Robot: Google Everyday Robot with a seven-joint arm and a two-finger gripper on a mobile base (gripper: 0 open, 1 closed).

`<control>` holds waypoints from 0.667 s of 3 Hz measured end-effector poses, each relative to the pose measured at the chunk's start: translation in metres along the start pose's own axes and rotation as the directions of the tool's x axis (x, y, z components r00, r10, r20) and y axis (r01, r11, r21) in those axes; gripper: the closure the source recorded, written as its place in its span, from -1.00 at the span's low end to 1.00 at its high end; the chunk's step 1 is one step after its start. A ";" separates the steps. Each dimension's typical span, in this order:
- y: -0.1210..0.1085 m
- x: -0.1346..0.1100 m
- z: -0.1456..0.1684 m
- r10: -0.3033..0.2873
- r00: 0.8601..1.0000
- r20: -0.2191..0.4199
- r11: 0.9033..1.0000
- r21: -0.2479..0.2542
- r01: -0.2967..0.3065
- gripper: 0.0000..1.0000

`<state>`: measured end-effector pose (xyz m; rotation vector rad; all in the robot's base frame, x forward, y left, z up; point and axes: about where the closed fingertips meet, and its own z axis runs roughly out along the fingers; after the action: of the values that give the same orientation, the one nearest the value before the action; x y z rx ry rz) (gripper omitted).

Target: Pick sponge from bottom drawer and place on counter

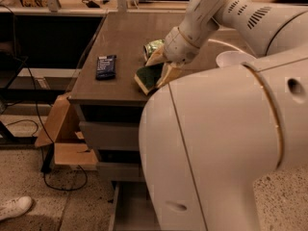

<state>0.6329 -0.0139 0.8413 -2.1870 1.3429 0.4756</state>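
The robot's broad white body [226, 148] fills the foreground, hiding part of the counter [120, 37] and the open bottom drawer [129, 211]. The gripper [161, 70] pinches the sponge [147, 76], tilted at the counter's front edge. The sponge is likely light and soft, best held across its sides. Nearby are a dark blue packet [106, 66], off to one side, and a crushed green can [154, 47] just behind.

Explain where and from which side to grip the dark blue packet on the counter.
Pinch the dark blue packet across its long edges, from above: it lies flat on the counter, narrower across than along. The gripper, above the counter, holds the sponge.
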 end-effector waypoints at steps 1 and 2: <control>-0.001 0.003 0.006 0.006 1.000 -0.010 1.000 -0.025 -0.006 1.00; -0.001 0.004 0.007 0.006 1.000 -0.012 1.000 -0.029 -0.007 0.60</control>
<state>0.6358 -0.0121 0.8341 -2.2133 1.3580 0.4881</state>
